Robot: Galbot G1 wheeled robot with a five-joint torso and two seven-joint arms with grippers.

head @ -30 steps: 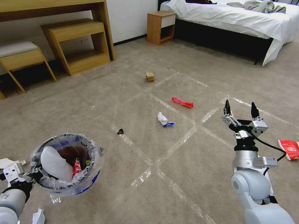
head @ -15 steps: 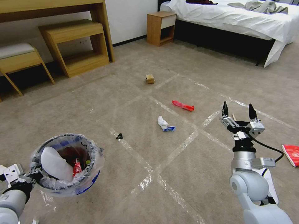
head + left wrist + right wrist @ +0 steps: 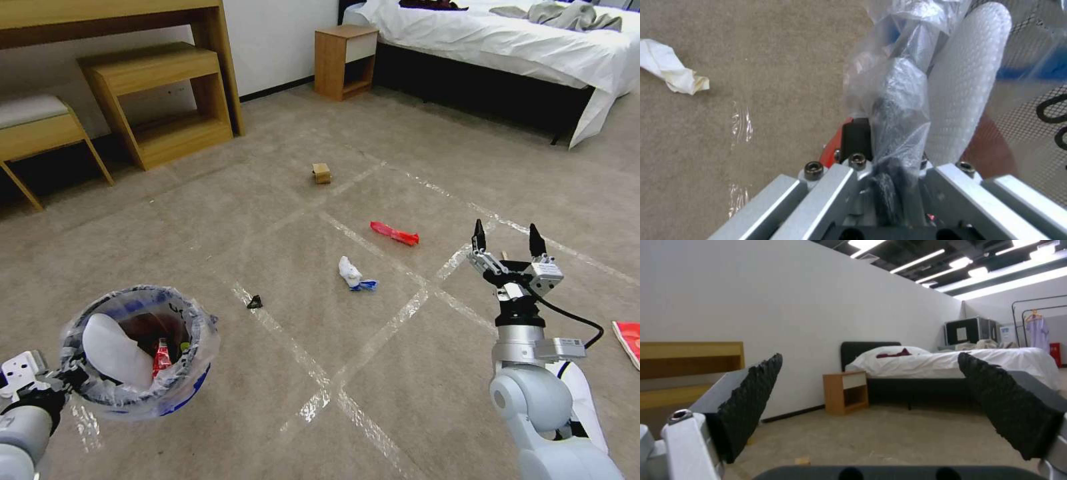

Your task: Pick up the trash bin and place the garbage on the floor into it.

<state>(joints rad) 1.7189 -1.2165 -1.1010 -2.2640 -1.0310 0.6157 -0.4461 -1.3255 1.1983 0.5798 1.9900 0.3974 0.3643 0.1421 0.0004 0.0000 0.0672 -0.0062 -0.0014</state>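
Observation:
The blue and red trash bin (image 3: 180,393), lined with a clear bag, hangs low on the left above the floor (image 3: 427,360). My left gripper (image 3: 65,380) is shut on its near rim. A white slipper (image 3: 112,350) and a crushed red can (image 3: 161,357) lie inside. In the left wrist view the left gripper (image 3: 889,140) pinches the bagged rim beside the slipper (image 3: 969,83). Garbage on the carpet: a black scrap (image 3: 255,303), crumpled white paper (image 3: 351,273), a red wrapper (image 3: 395,233), a tan box (image 3: 321,173). My right gripper (image 3: 505,230) (image 3: 869,356) is open, raised, holding nothing.
A red packet (image 3: 630,340) lies at the right edge. Another crumpled paper (image 3: 671,71) sits on the carpet near the bin. Wooden stools and a desk (image 3: 160,100) line the far left, a nightstand (image 3: 343,60) and a bed (image 3: 507,47) the back.
The whole picture has shifted: litter sits lower and furniture farther left, so the camera has moved forward. Both arms keep their pose, bin still held, right gripper still open.

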